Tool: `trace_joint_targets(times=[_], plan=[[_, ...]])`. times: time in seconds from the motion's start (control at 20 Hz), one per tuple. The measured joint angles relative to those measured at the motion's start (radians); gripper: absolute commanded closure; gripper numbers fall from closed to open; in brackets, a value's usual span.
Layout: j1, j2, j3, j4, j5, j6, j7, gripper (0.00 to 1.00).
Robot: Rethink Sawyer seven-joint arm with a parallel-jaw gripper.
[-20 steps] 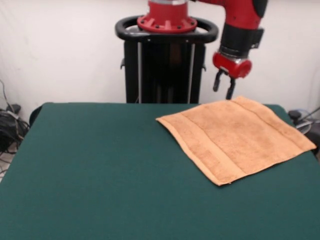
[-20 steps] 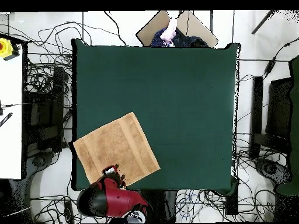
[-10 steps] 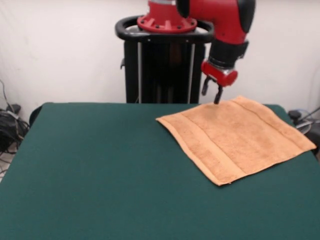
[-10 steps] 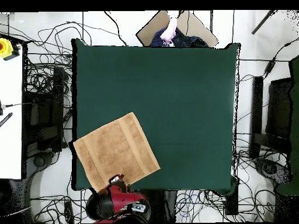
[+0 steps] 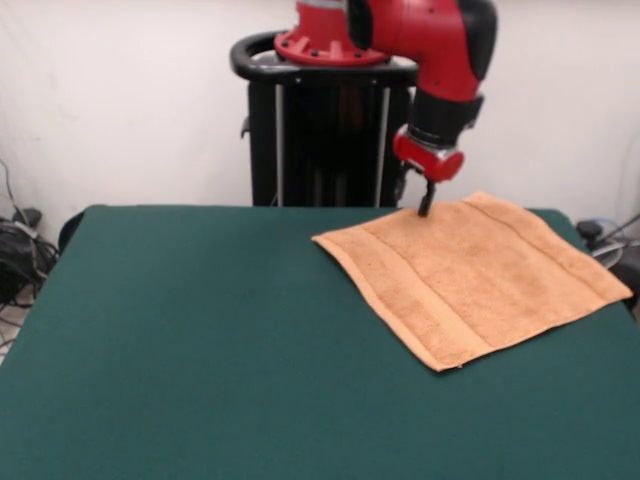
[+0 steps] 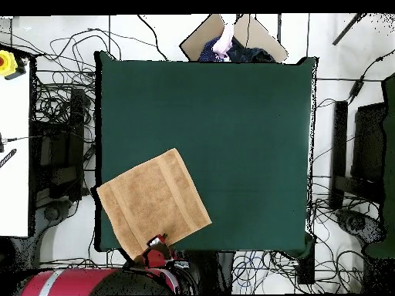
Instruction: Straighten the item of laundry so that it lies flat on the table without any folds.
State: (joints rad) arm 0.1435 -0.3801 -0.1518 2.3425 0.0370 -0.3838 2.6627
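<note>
Nearest you in the front view is bare table [image 5: 200, 370], its dark green top running wide and unbroken across the lower half of the picture. Going back from there, at about 3 o'clock from the table's middle, you meet the towel [image 5: 475, 275]. It is a peach terry cloth lying spread out, turned at an angle to the table's edges, so one corner points toward you and another toward 9 o'clock. Woven bands run along its near-left edge and its far-right edge. You can see no fold or lifted corner, though the corner at 3 o'clock reaches the table's edge.

In the overhead view the towel [image 6: 153, 202] sits at about 8 o'clock from the middle of the table [image 6: 231, 116], its left corner at the table's side edge and its lower corner close to the edge by the robot.

Farther back in the front view, at the towel's far edge, you find the gripper [image 5: 419, 194] hanging from the red arm [image 5: 440, 60]. Its dark tips are down at the cloth's far border, spread wide apart; you cannot tell whether they are touching the cloth. Overhead, the gripper [image 6: 159, 248] sits right at the towel's lower corner.

Behind it stands the black pedestal [image 5: 330, 140], against a white wall.

At 12 o'clock in the overhead view, beyond the table's far edge, a box with pink and dark cloths shows.
</note>
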Motion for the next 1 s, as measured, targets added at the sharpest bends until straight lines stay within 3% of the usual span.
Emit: trace_joint_targets(times=[0.4,0.75,1.0], plan=[[-0.003,0.014,-0.017,0.001,-0.001,-0.04,0.0,0.0],[-0.05,-0.096,-0.017,0.018,-0.023,0.003,0.0,0.0],[-0.129,-0.157,-0.017,0.019,-0.079,0.092,0.0,0.0]])
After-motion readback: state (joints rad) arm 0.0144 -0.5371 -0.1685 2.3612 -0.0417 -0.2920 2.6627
